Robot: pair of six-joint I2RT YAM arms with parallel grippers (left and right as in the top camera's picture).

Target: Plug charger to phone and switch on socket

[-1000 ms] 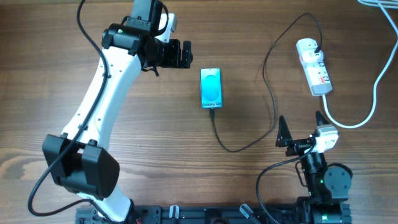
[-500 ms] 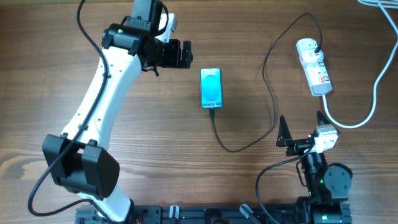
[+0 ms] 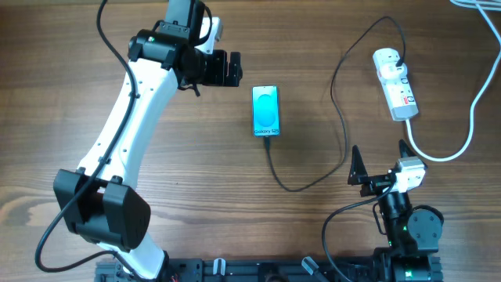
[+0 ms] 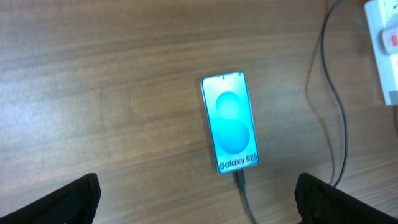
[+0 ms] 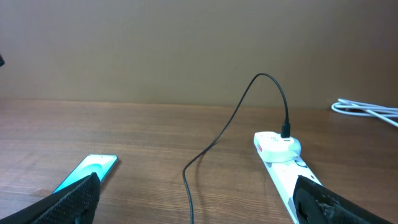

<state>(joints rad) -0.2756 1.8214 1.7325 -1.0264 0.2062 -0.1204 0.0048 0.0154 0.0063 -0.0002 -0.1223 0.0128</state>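
Small rectangular cyan-screened phone (image 3: 266, 111) lies flat on the wooden table (image 3: 63, 94). The thin black charger cable (image 3: 345, 149) meets its lower end, loops right and runs up to the white elongated power strip (image 3: 396, 94). Your left gripper (image 3: 232, 69) hovers well above the table, to the left of the phone; your right gripper (image 3: 380, 155), fingers spread, is well apart from the strip.

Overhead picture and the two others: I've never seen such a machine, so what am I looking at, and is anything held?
Two robot arms stand at a wooden table. One picture looks down from above; the other two come from cameras on each wrist, the dark shapes at their lower corners being that arm's own fingers. The left gripper hovers well above the table, to the left of a lit phone; the right gripper rests near its own base. Both are open and hold nothing. A thin black cable runs from a white power strip to the phone's end.
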